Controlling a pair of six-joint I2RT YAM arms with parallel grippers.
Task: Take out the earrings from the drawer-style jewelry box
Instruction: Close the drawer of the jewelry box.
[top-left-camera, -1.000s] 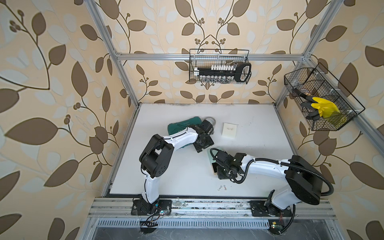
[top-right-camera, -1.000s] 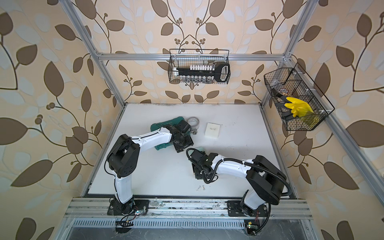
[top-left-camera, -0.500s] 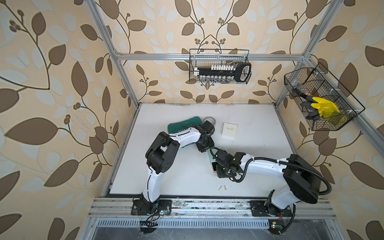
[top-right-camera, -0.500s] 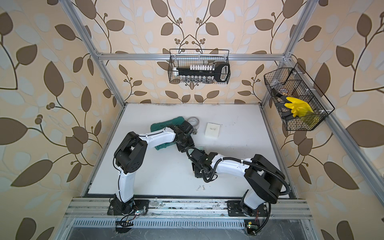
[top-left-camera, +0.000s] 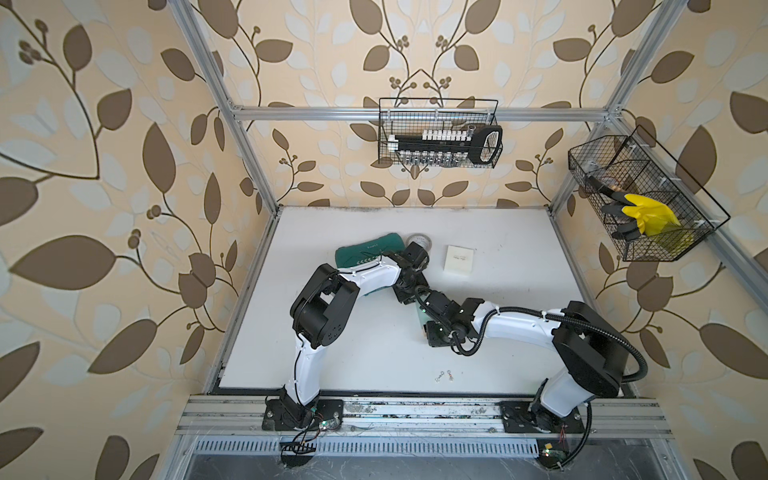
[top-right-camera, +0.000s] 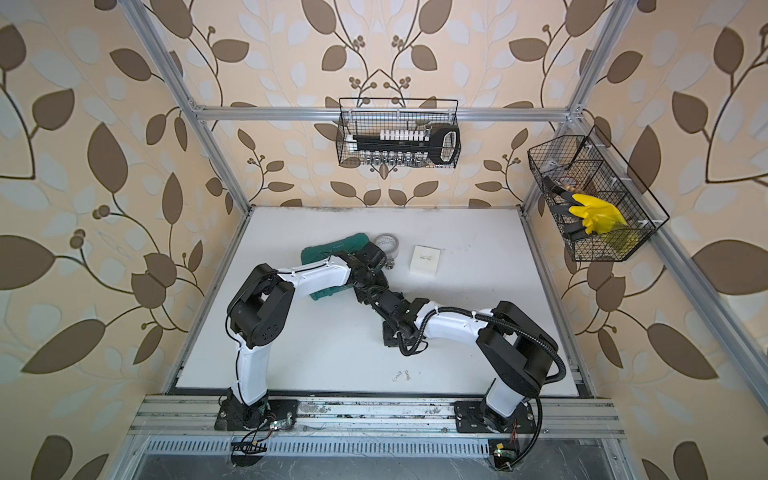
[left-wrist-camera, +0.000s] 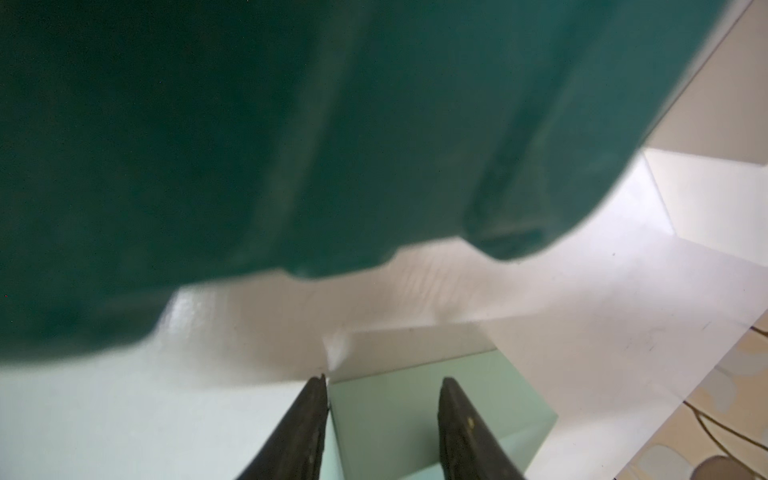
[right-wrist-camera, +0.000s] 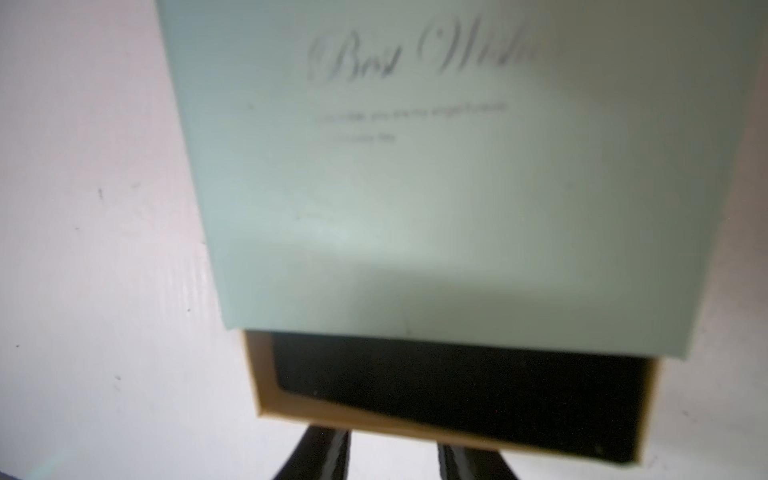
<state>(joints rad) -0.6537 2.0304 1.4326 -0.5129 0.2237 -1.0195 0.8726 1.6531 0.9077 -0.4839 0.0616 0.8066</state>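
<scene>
The jewelry box (right-wrist-camera: 436, 166) is a pale mint sleeve with a tan drawer (right-wrist-camera: 457, 419) drawn partly out; the black lining that shows is bare. In a top view only a sliver of the box (top-left-camera: 420, 316) shows between both arms. My right gripper (right-wrist-camera: 392, 442) stands open at the drawer's front wall, which hides its fingertips. My left gripper (left-wrist-camera: 382, 379) is at the sleeve's far end (left-wrist-camera: 386, 415), jaws a little apart, one finger along the box's edge and one over its top. Two earrings (top-left-camera: 444, 376) (top-right-camera: 402, 377) lie on the table near the front edge.
A dark green case (top-left-camera: 365, 251) lies under the left forearm, and it looms close in the left wrist view (left-wrist-camera: 291, 124). A tape roll (top-left-camera: 419, 240) and a white square box (top-left-camera: 459, 258) sit behind the arms. Wire baskets (top-left-camera: 440, 133) (top-left-camera: 640, 208) hang on the walls.
My left gripper has come down a little at the box's far end, and its jaws have narrowed. The right gripper has moved a little toward the back.
</scene>
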